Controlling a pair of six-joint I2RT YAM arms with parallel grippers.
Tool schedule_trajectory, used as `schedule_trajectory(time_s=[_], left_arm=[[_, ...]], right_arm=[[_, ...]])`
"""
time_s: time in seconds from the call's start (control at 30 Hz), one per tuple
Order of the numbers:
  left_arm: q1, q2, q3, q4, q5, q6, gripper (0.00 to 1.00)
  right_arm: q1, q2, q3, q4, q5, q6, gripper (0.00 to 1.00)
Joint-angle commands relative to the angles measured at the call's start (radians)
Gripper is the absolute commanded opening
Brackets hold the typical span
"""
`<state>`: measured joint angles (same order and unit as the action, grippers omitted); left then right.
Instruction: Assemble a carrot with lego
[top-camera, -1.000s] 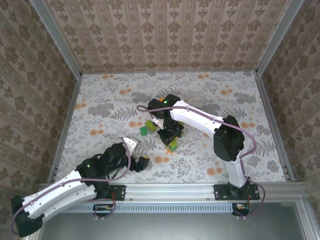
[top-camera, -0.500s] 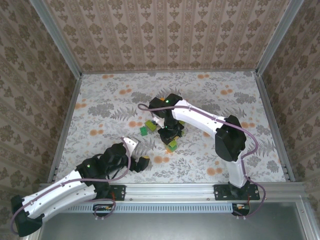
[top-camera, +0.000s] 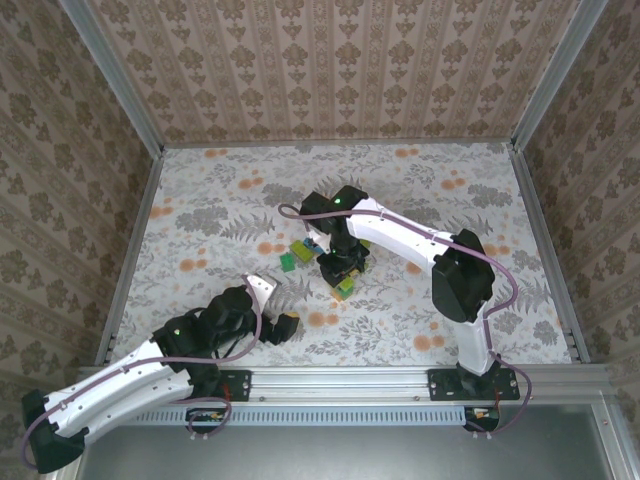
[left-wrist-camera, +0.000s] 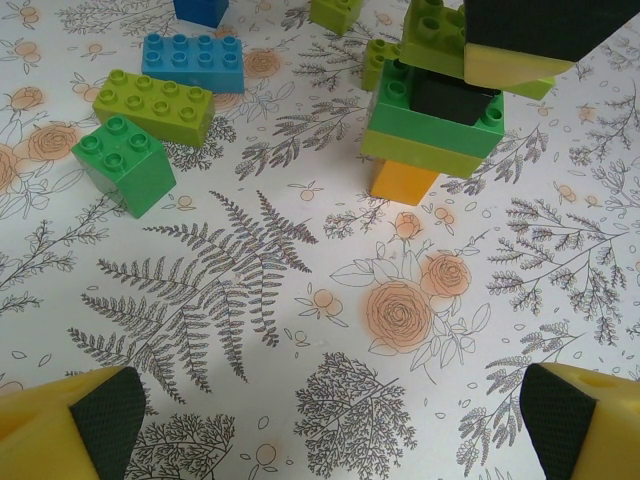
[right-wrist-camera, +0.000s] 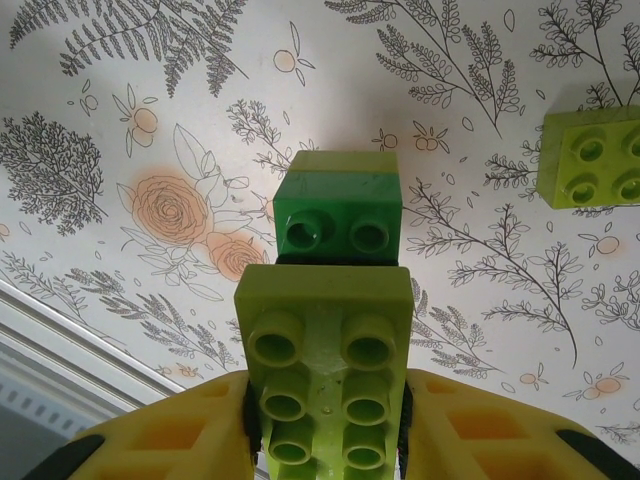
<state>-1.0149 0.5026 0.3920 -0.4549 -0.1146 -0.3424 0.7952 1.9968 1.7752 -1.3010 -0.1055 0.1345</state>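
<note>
The carrot (top-camera: 345, 289) stands mid-worktop (top-camera: 220, 190) with its orange brick at the bottom. The right pincer (right-wrist-camera: 325, 428) is clamped on its top lime piece from above, and the arm hides much of it from overhead. Just left of it lie loose lego, a lime brick (left-wrist-camera: 152, 103), a blue brick (left-wrist-camera: 192, 62) and a green brick (left-wrist-camera: 125, 160), while the left pincer (left-wrist-camera: 330, 430) hangs spread wide at the near left, holding nothing, facing the carrot.
</note>
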Motion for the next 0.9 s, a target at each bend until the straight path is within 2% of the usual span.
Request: schedule_trajectory(time_s=[0.0, 0.87], left_arm=[[-0.010, 0.003, -0.005, 0.022, 0.008, 0.021, 1.00], [-0.013, 0.003, -0.007, 0.026, 0.011, 0.023, 1.00]], right_arm=[[-0.002, -0.022, -0.031, 0.001, 0.021, 0.011, 0.39], [0.001, -0.026, 0.052, -0.024, 0.040, 0.008, 0.38]])
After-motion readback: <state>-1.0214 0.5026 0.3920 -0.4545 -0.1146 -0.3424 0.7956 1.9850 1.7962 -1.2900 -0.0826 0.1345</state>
